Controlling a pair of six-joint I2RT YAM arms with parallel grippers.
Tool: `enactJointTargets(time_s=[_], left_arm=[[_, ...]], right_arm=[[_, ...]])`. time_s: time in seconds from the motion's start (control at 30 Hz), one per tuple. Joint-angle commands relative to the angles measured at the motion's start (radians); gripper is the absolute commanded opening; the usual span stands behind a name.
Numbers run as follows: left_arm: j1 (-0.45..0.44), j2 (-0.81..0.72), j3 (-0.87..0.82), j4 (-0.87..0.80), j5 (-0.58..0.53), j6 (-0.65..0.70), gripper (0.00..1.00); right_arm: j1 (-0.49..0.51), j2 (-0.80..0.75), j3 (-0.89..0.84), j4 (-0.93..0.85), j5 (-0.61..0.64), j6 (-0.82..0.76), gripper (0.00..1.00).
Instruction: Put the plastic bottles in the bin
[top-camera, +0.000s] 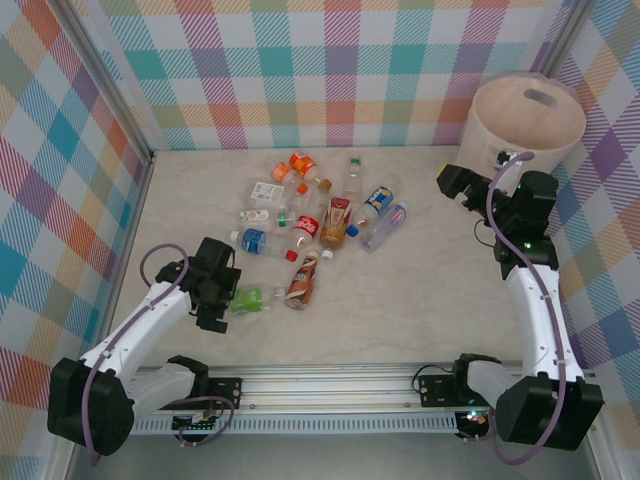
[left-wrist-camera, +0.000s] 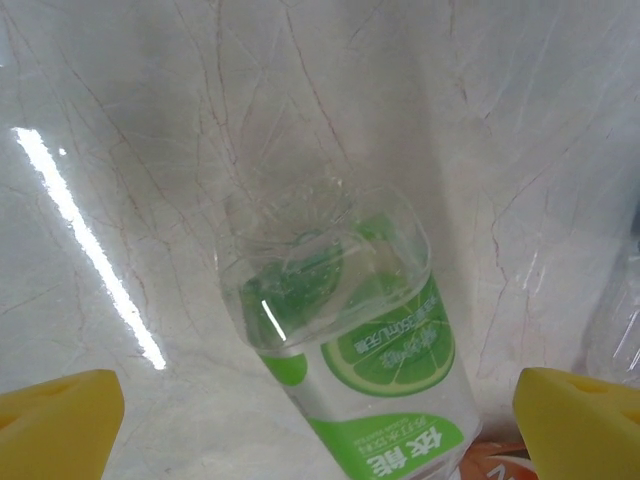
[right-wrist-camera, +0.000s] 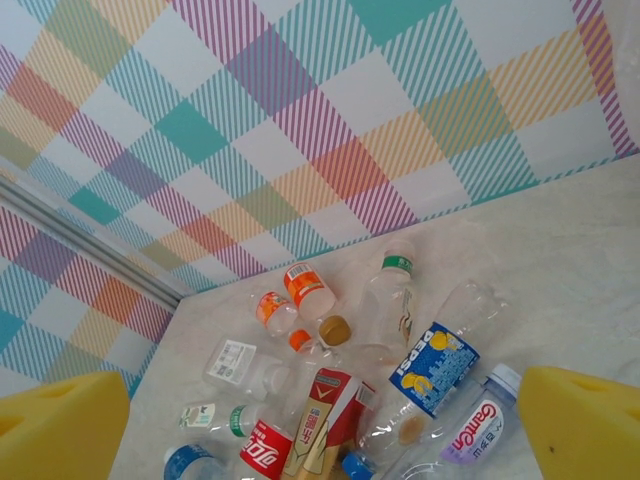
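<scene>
**Inspector:** State the step in hand.

**Assessor:** Picking up, in my judgement. The left hand (top-camera: 226, 300) stands fully spread with nothing in it. Its fingers sit either side of the lime-labelled bottle (left-wrist-camera: 350, 345), which lies on its side on the surface (top-camera: 400, 310). Neither pad touches it.

**Inspector:** And the other arm?

**Assessor:** The right hand (top-camera: 455, 185) is also wide apart and empty. It hangs just beside the bin (top-camera: 480, 130) in the far right corner.

**Inspector:** What does the next move call for?

**Assessor:** Lower the left fingers and close them squarely across the bottle's body. It is clear, thin plastic and round, so it may roll or squash. The bin is well apart from it, across the surface.

**Inspector:** Counts?

**Assessor:** One bin and two hands. Of the bottles (top-camera: 320, 215), I count at least twelve on the surface. The pile overlaps, so I cannot fix the figure. The lime one lies nearest the arms, beside a brown-labelled bottle (top-camera: 303, 280).
</scene>
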Motion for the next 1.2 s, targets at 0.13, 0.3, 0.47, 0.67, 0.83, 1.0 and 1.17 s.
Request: enactJointTargets(time_s=[0.13,0.3,0.47,0.67,0.83,1.0,1.17], left_arm=[[-0.018,0.032,-0.079,0.099,-0.035,-0.125,1.00],[-0.018,0.059,-0.122,0.167,-0.057,-0.170,0.96],[-0.019,0.098,-0.148,0.249,-0.089,-0.179,0.88],[-0.018,0.156,-0.156,0.324,-0.111,-0.168,0.69],[-0.018,0.141,-0.138,0.326,-0.193,-0.094,0.58],[-0.018,0.033,-0.095,0.243,-0.300,0.066,0.55],[-0.019,-0.096,0.035,0.233,-0.351,0.429,0.56]], right_arm=[[0.006,-0.036,-0.036,0.038,-0.055,-0.040,1.00],[0.006,-0.029,-0.048,0.039,-0.077,-0.039,1.00],[0.008,-0.017,-0.045,0.042,-0.100,-0.035,1.00],[0.021,0.003,-0.025,-0.001,-0.105,-0.036,1.00],[0.058,0.014,-0.020,-0.023,-0.093,-0.068,1.00],[0.111,0.014,-0.015,-0.040,-0.069,-0.137,1.00],[0.198,0.024,-0.018,-0.050,-0.016,-0.191,1.00]])
